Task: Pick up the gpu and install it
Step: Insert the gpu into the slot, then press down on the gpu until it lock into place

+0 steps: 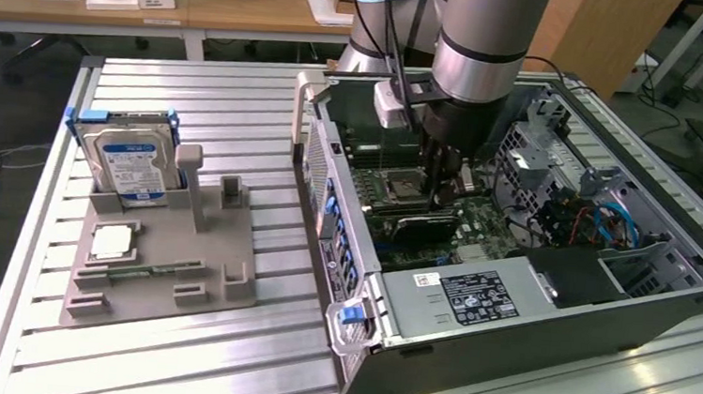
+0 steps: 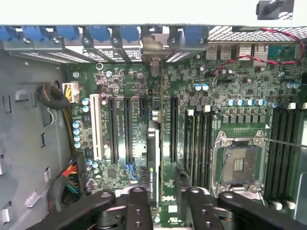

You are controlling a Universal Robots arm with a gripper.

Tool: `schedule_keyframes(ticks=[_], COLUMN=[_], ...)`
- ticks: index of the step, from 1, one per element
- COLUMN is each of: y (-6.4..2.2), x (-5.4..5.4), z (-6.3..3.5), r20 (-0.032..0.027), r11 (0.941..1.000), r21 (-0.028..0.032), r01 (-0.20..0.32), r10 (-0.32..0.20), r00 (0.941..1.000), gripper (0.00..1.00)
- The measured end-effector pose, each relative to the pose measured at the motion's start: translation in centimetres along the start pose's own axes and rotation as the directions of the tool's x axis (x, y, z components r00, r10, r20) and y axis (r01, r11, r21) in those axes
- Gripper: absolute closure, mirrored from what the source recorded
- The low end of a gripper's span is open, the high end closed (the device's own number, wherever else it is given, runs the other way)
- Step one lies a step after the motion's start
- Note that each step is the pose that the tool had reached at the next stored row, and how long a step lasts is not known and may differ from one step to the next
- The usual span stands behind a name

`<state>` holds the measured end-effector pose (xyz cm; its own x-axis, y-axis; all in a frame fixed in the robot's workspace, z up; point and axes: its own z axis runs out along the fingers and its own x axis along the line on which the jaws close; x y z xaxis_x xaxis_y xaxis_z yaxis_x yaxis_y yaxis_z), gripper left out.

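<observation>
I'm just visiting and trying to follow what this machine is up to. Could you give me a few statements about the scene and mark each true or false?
1. The gripper is down inside the open computer case. True.
2. The gpu stands edge-on over the motherboard, between the gripper's fingers. True.
3. The hard drive lies inside the case. False: it stands upright in the grey holder on the table, at the exterior view's left.
4. The processor socket has a chip fitted. False: it is open and bare; a small square chip lies on the holder.
</observation>
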<state>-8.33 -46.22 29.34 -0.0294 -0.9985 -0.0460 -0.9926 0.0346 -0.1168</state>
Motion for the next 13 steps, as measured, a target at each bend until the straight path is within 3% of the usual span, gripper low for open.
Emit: schedule_keyframes(ticks=[5,13], y=[0.01,0.01], x=[0.0,0.0], z=[0.0,0.0], r20=[-0.0001,-0.0002], r11=[1.0,1.0], r21=[-0.0001,-0.0001], r01=[0.0,0.0], r10=[0.0,0.0], r00=[1.0,1.0], gripper=[0.9,0.89])
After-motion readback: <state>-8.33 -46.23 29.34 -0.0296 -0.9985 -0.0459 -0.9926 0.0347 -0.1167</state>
